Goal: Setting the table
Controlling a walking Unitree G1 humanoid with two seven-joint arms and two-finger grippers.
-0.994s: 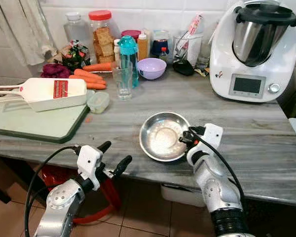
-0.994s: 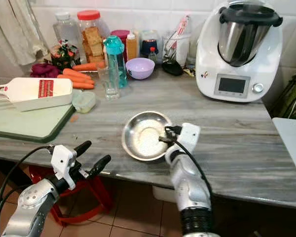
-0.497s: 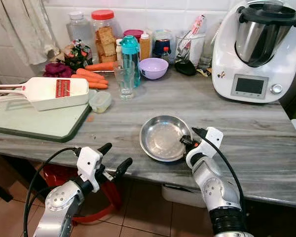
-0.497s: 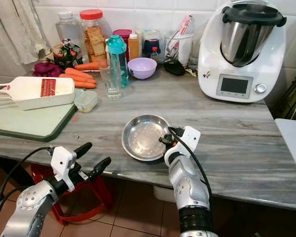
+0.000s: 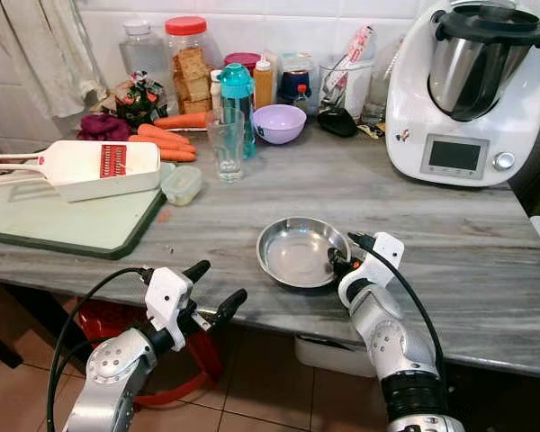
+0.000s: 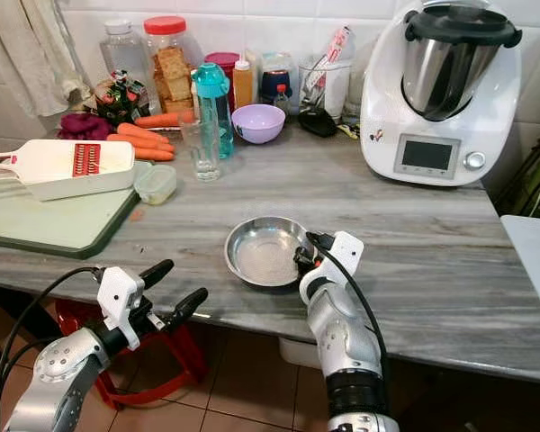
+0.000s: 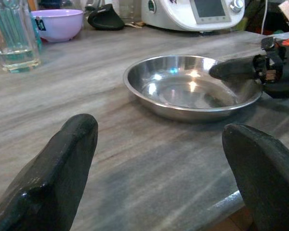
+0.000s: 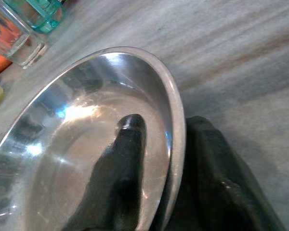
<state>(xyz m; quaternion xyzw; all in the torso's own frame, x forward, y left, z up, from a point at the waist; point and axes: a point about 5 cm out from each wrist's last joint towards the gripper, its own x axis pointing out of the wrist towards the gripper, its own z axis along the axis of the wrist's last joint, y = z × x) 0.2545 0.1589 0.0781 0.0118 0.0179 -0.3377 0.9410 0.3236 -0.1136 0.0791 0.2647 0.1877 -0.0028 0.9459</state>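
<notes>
Steel plate (image 5: 295, 252) tilted flatter, right tool (image 5: 338, 259) pinching rim (forearm nearer level).

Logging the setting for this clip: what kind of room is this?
Most likely a home kitchen: a grey stone counter against white wall tiles, with a cooking machine, carrots beside a slicer, and jars at the back.
</notes>
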